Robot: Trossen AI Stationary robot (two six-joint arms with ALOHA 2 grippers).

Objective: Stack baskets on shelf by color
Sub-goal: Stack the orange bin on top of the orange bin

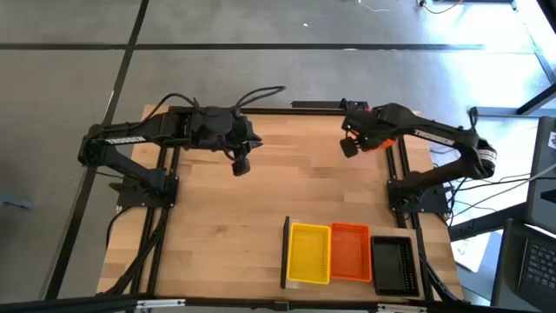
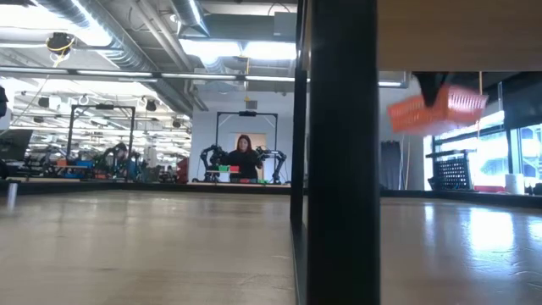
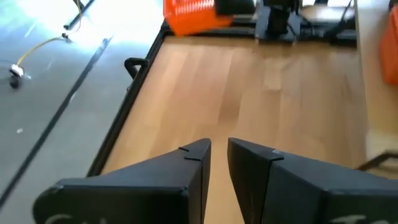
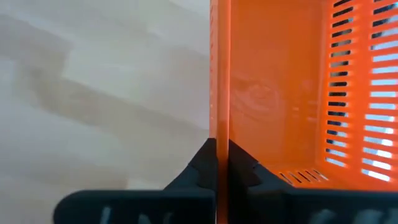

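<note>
My right gripper (image 4: 221, 155) is shut on an orange mesh basket (image 2: 436, 110), which it holds up in the air near the table's far right edge. The same basket shows in the left wrist view as the orange basket (image 3: 189, 15). The shelf (image 1: 287, 252) lies at the table's near edge, its dark upright end piece on the left. On it rest a yellow basket (image 1: 309, 254), an orange basket (image 1: 350, 252) and a black basket (image 1: 393, 263), side by side. My left gripper (image 1: 241, 165) hovers over the far middle of the table with only a narrow gap between its fingers, holding nothing. My right gripper pinches one side wall of the orange basket at its top rim (image 4: 219, 124), with one finger inside the basket and one outside. The fingers come from above. The basket hangs below them, clear of the table and slightly tilted.
Bare wooden tabletop (image 1: 261, 200) spreads between the two arms and the shelf. In the low view the shelf's dark upright (image 2: 343, 152) stands close in front and blocks the middle. A person (image 2: 244, 157) is far off in the room behind.
</note>
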